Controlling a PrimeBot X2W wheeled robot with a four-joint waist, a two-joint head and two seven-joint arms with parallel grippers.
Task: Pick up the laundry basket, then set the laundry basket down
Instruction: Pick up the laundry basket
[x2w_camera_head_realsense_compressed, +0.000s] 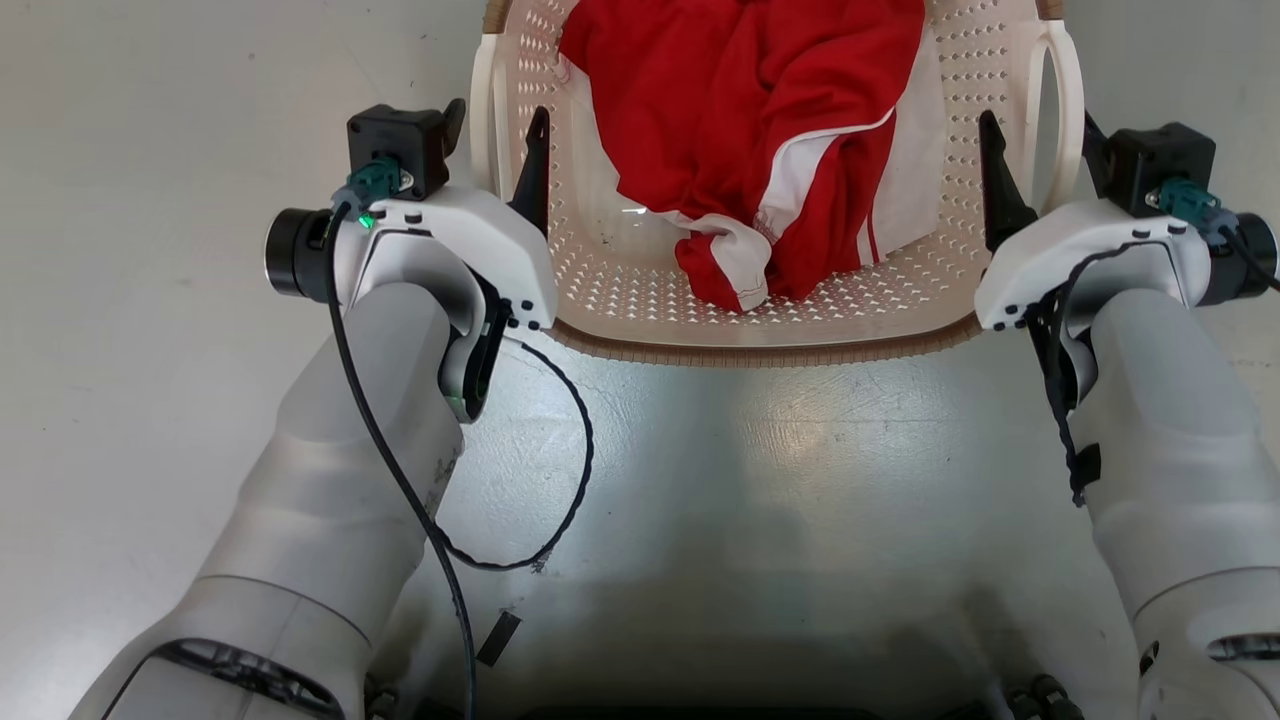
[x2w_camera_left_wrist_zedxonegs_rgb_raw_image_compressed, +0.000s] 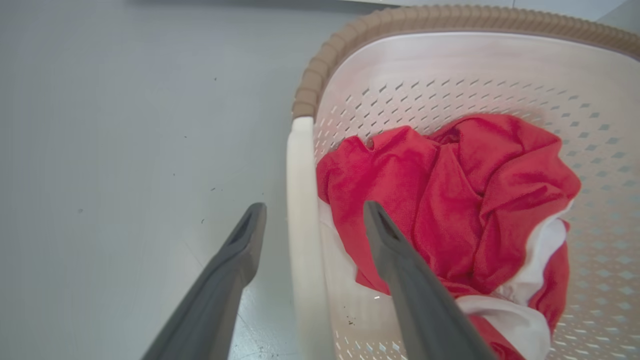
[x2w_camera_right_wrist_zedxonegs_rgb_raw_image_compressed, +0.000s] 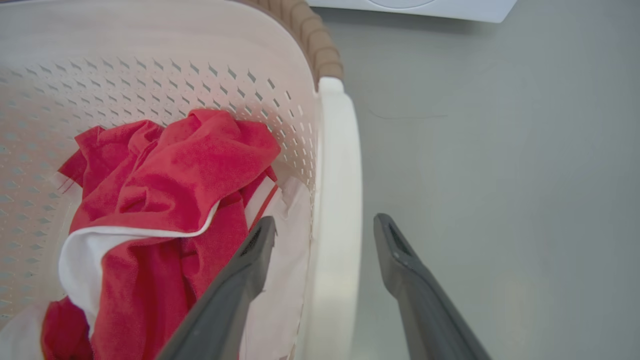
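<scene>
The small cream-white perforated plastic laundry basket (x2w_camera_head_realsense_compressed: 760, 335), rounded-rectangular with a brown woven-look rim, appears to rest on the glossy grey floor (x2w_camera_head_realsense_compressed: 150, 150) directly ahead of the robot, between its two arms. A crumpled red-and-white garment (x2w_camera_head_realsense_compressed: 760, 120) lies loose inside it.

The left gripper (x2w_camera_head_realsense_compressed: 500, 105) straddles the white left loop handle (x2w_camera_left_wrist_zedxonegs_rgb_raw_image_compressed: 300, 200). One dark finger is outside over the floor and the other is inside above the cloth. The jaws stand apart with the handle bar between them, not yet pinched. The right gripper (x2w_camera_head_realsense_compressed: 1037, 115) mirrors this at the white right loop handle (x2w_camera_right_wrist_zedxonegs_rgb_raw_image_compressed: 340, 175), its jaws likewise apart around the bar.

The basket looks light. It is thin plastic that will probably flex a little, and the single soft garment adds little weight, though it may slide if the basket tips. The handle bars are smooth and rounded, so narrow fingers could slip along them.

The sensible hold is the middle of each loop, where the jaws already sit. Both sides should close firmly and rise together to keep the basket level. The inner fingers should avoid trapping the cloth.
</scene>
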